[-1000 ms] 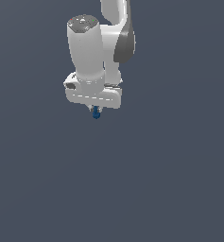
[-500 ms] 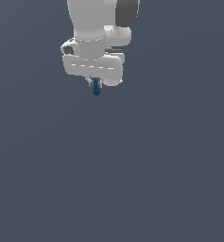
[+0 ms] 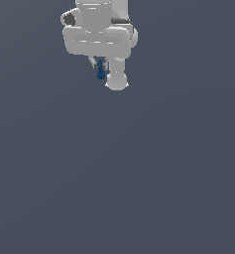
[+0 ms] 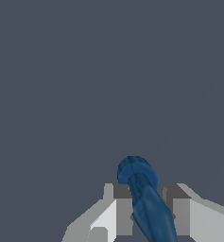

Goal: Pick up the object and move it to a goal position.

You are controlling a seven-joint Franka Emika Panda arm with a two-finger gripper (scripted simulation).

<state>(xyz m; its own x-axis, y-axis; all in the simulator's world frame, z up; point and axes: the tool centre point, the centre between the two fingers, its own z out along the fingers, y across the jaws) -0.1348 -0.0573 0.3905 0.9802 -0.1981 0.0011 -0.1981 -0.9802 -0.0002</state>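
Observation:
The object (image 3: 100, 72) is a small dark blue elongated item hanging between the fingers under the white robot hand, near the top of the exterior view. My gripper (image 3: 100, 67) is shut on it and holds it high above the grey floor. In the wrist view the blue object (image 4: 144, 198) shows as a stick with a rounded ring-like end, clamped between the two grey fingertips (image 4: 122, 208). My gripper (image 4: 144, 210) shows there closed around it.
The grey floor (image 3: 139, 188) fills the rest of both views. The white arm's wrist and hand (image 3: 96, 34) take up the upper middle of the exterior view.
The arm has risen toward the top of the exterior view with the blue object in the gripper, and the hand has kept nearly the same facing.

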